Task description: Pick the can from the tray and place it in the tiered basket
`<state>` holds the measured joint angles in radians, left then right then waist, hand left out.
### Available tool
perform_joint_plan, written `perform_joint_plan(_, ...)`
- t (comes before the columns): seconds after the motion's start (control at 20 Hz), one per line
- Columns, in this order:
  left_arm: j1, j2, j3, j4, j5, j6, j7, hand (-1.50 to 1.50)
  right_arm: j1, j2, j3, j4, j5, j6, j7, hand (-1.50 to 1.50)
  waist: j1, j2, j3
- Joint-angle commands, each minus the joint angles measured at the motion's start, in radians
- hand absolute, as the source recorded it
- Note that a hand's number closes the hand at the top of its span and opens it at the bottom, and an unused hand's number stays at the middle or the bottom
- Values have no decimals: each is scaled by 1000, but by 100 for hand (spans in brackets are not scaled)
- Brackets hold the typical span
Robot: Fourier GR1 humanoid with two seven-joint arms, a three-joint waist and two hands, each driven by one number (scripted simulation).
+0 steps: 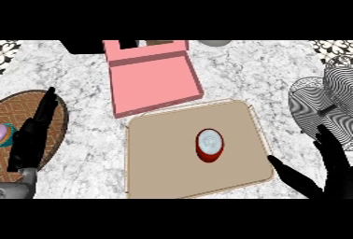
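the can stands upright at the middle of the tan tray, centre of the frame, untouched. the right robot hand, lower right, is spread wide, thumb toward the tray's edge; the left robot hand rests at far left, fingers straight. the step is the approach. next the right hand must reach left over the can, then carry it to the tiered basket at right.

Bare tray all around can
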<state>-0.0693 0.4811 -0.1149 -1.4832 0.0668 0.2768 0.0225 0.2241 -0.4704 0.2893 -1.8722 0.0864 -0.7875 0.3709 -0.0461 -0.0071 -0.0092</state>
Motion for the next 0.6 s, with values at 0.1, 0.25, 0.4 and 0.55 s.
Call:
perform_joint_plan(0.1,-31,-3,-31,-5,-13,-25,14,0,1,-236,106,-115,139,176,325,-150,53,13,-6)
perform_joint_plan(0.25,-45,-15,-40,-4,-17,-22,30,0,-38,-305,127,-241,161,267,539,-150,57,10,-4)
perform_joint_plan(0.4,-91,-29,-32,39,-30,-8,35,0,-151,-350,120,-311,167,369,768,-150,59,13,-1)
perform_joint_plan(0.55,-100,-22,-32,17,-23,-28,50,0,-306,-317,128,-316,182,429,984,-150,82,11,2)
